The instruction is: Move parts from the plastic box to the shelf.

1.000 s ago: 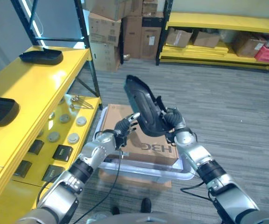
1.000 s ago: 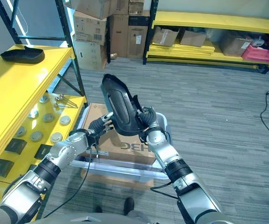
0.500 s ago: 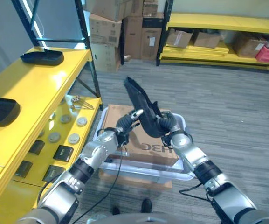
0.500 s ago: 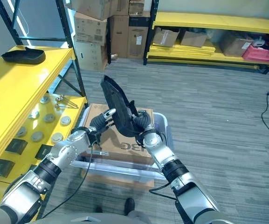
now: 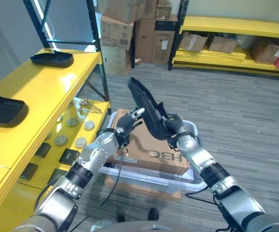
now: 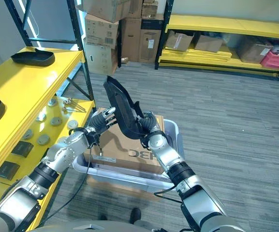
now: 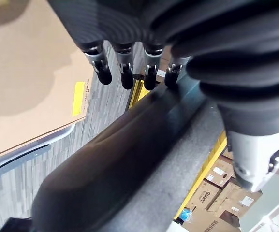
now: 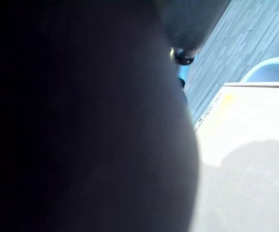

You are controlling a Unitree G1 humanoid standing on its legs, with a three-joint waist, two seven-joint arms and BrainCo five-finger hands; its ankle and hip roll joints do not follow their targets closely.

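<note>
Right robot hand is curled round the black part above the box, left robot hand has straight fingers against its side.

Black part, yellow shelf

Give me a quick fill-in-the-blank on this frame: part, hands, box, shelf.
1. The black part is gripped at its lower end by the robot's ____ hand.
2. The left hand reaches toward the part with ____ fingers.
3. The plastic box holds a flat ____ box.
4. The yellow shelf already carries ____ black parts on top.

Missing words: right; straight; cardboard; two
</note>
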